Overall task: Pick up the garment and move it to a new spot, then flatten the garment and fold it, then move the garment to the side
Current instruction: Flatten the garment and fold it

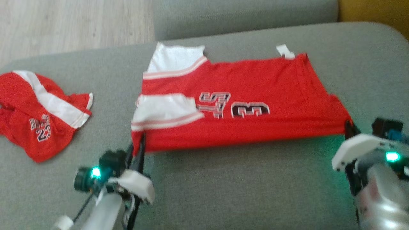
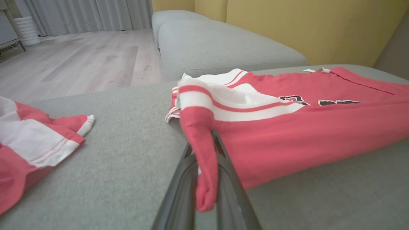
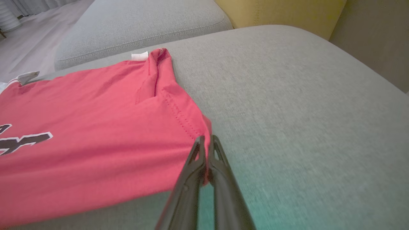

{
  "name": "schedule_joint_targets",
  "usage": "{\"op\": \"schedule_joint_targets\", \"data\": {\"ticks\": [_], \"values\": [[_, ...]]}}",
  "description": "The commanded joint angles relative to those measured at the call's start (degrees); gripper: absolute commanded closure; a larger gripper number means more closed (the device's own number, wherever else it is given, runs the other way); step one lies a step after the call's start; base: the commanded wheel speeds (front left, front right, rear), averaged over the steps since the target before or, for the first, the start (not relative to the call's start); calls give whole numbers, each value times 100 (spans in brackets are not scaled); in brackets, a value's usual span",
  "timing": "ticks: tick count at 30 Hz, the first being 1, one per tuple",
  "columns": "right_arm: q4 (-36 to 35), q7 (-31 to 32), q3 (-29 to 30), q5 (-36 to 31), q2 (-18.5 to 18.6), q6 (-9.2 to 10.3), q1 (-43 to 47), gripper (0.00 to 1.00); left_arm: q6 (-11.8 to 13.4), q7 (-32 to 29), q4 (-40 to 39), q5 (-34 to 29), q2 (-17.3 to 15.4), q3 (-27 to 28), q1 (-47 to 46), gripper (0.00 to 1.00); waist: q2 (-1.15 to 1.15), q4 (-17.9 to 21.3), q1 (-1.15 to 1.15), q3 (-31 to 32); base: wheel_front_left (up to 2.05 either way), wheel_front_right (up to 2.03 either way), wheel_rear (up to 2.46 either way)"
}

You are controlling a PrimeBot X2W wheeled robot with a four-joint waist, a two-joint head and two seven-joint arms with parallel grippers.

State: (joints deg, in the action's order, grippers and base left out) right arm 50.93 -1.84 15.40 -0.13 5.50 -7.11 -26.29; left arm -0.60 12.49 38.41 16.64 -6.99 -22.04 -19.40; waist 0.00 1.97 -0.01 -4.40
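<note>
Red jersey (image 1: 243,105): near side folded over the front, middle of grey sofa cushion (image 1: 223,191).
Left end effector (image 1: 140,142): clamped on the near-left corner.
Right end effector (image 1: 350,126): clamped on the near-right corner.
Status, judged: relocation and flattening largely done; fold under way, move aside outstanding.
Second red garment (image 1: 41,111): crumpled, left.

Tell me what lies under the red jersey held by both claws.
Grey sofa cushion shows all around the red jersey, which lies on it. The cloth hides the patch beneath and any lower layer.
</note>
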Motion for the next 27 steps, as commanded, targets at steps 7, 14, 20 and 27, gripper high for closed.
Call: {"op": "schedule_joint_targets", "data": {"ticks": [7, 14, 20, 27], "values": [[-867, 372, -127, 144, -46, -37, 781, 100, 55, -288, -616, 150, -268, 130, 666, 100, 0, 158, 1, 463, 0, 0, 0], [-1784, 807, -143, 304, -118, -37, 1430, 100, 145, -704, -1133, 225, -278, -5, 1183, 100, 0, 209, 1, 506, 0, 0, 0], [-2423, 909, -209, 435, -179, -37, 1642, 0, 232, -870, -1330, 201, -298, -96, 1311, 0, 0, 241, 1, 480, 0, 0, 0], [-3157, 431, -296, 550, -207, -37, 1593, 0, 442, -339, -1725, 209, -357, 144, 1156, 0, 0, 332, 1, 411, 0, 0, 0]]}}
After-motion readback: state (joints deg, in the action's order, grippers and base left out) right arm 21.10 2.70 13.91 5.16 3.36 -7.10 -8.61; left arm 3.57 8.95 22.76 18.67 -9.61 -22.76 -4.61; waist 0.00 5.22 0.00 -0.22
